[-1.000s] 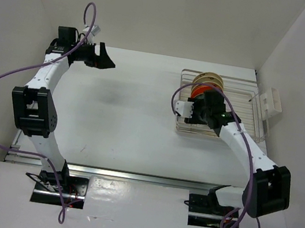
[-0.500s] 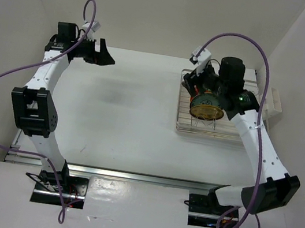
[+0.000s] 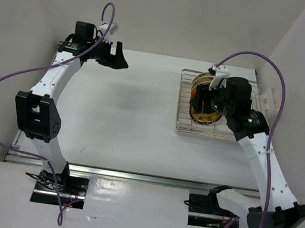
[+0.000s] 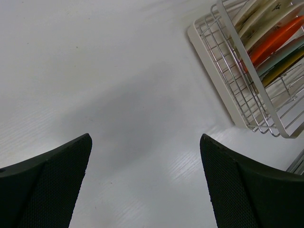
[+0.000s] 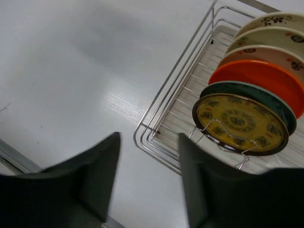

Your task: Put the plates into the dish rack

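The silver wire dish rack (image 3: 226,129) stands at the right of the table. Several plates stand on edge in it: a yellow-brown patterned plate (image 5: 241,124) at the front, a blue-grey plate (image 5: 273,102), an orange plate (image 5: 259,78) and cream plates (image 5: 268,45) behind. My right gripper (image 5: 149,137) hovers above the rack's left side (image 3: 207,97). It is open, its jaws are blurred and nothing is between them. My left gripper (image 3: 116,60) hangs open and empty over the table's far left (image 4: 145,142). From there the rack (image 4: 232,90) shows at the upper right.
A small white slotted holder (image 3: 271,102) sits against the right wall, just beyond the rack. A metal rail (image 3: 130,176) runs along the table's near edge. White walls close in the table at the back and both sides.
My right arm has lifted away from the front of the rack and swung over its left side; the yellow-brown plate now stands free in the rack. The left arm has shifted slightly right.
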Available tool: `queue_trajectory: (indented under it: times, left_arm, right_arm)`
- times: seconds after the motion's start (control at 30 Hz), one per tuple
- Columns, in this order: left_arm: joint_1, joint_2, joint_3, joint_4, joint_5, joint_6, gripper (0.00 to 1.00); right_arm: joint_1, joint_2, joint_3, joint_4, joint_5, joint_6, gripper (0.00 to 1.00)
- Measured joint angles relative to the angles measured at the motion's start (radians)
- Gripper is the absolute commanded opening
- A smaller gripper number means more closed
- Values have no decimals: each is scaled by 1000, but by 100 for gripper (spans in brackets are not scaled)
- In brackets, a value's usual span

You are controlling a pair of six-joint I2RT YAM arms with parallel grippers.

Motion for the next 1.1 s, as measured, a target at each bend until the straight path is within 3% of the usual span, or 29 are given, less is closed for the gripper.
queue_trajectory:
  times: [0.1, 0.17, 0.4, 0.6, 0.8, 1.1]
  left_arm:
    - [-44, -18, -16, 1, -60, -24, 100]
    - [-74, -26, -23, -4, -129, -42, 100]
    - [-166, -77, -24, -78, -414, -99, 100]
    - [-172, -209, -50, -142, -555, -159, 100]
    - [-174, -324, -51, -185, -650, -175, 100]
    - [-174, -327, -47, -200, -750, -174, 100]
  right_arm:
    - [0, -71, -47, 8, 42, 43, 90]
    - [0, -88, -65, 28, 58, 72, 100]
    - [0, 67, -34, 142, 93, 121, 100]
    - [0, 222, 80, 153, 170, 120, 100]
    - [0, 197, 80, 221, 204, 122, 100]
    - [0, 116, 79, 280, 251, 127, 100]
